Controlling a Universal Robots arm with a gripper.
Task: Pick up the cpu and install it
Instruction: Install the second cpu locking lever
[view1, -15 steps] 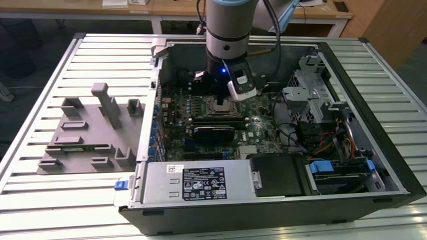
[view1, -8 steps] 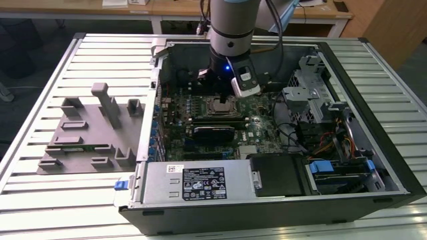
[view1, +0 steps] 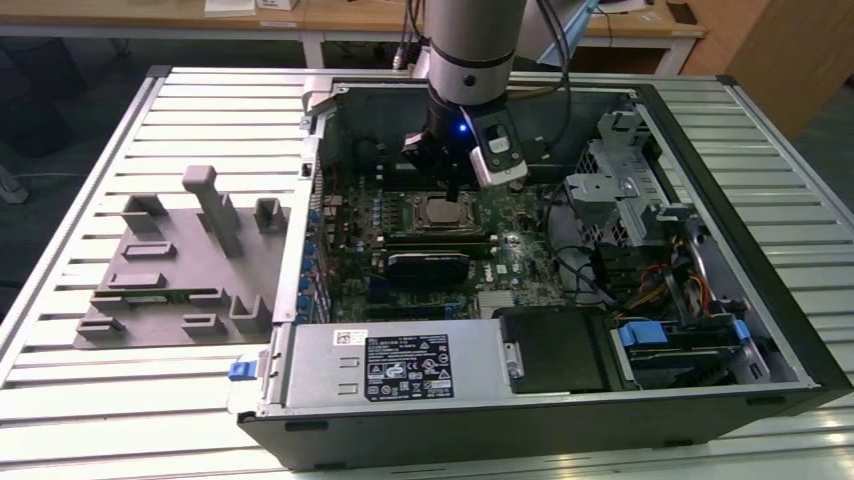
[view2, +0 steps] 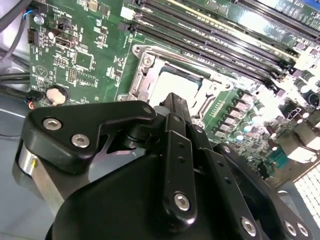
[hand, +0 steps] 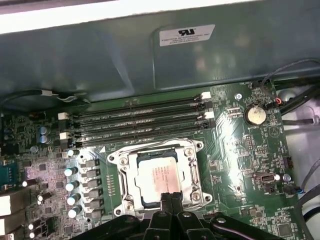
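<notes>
A: Cpu (hand: 159, 176), count one. Square chip with a silvery top, lying flat inside the metal-framed socket (hand: 192, 172) on the green motherboard (hand: 235, 150). It also appears in the exterior view (view1: 441, 212) and in the second wrist view (view2: 172, 86).

B: Its place relative to the jaws?

A: Directly under them. In the first wrist view the gripper (hand: 170, 199) has its two finger tips pressed together, nothing between them, over the chip's near edge. I cannot tell whether they touch its top.

B: Orientation and long axis?

A: Face up and level. Being square, it has no long axis to record; its edges run parallel to the socket frame.

B: Other items, counted?

A: One arm, in the exterior view descending into one open computer case (view1: 747, 330) that lies on a slatted table (view1: 80, 370). Four memory slots (hand: 140, 120), beyond the socket from the jaws. One round coin cell (hand: 255, 115). One gray fixture tray (view1: 174, 270) on the table, well apart from the jaws, toward the exterior view's left. One black card (view1: 427, 267) on the board, just beside the socket. One power supply (view1: 387, 365) at the case's near end.
</notes>
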